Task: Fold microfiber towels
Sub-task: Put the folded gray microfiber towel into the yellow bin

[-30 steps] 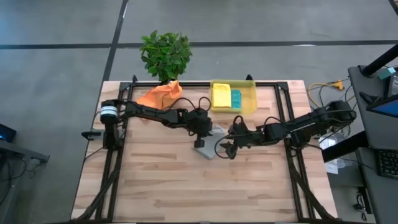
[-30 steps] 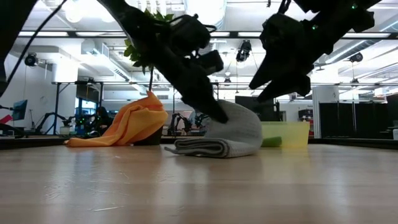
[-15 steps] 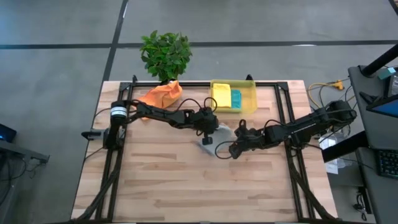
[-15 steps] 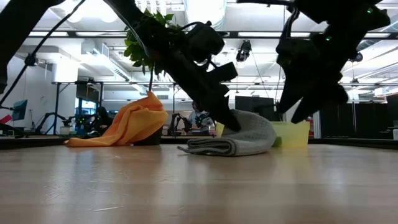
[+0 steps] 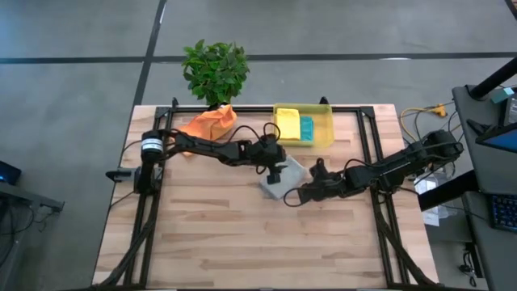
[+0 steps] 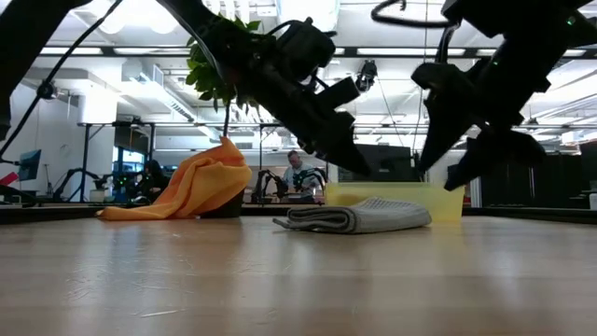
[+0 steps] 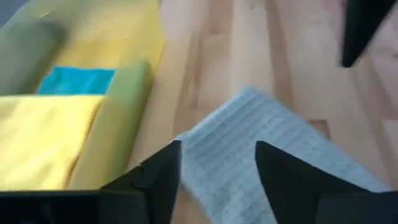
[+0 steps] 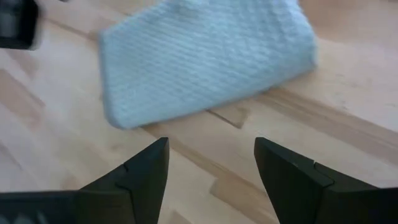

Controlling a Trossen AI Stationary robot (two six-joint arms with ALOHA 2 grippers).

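From above, the folded grey towel lies flat near the middle of the tabletop, just near of the yellow bin. The left end effector hovers at the towel's left far edge, fingers spread, gripping nothing. The right end effector sits at the towel's near right corner, also released. In the bin lie a yellow towel and a teal towel, side by side. The orange towel is crumpled at the far left, beside a potted plant.

At table height, the grey towel rests in a low folded stack in front of the bin. The left end effector hangs just above it, the right end effector above and to the right, both clear of the cloth. The orange towel is heaped at left.

The left wrist view shows spread fingers over the grey towel, with the bin, yellow towel and teal towel beside it.

The right wrist view shows parted fingers above bare wood, the grey towel just beyond.
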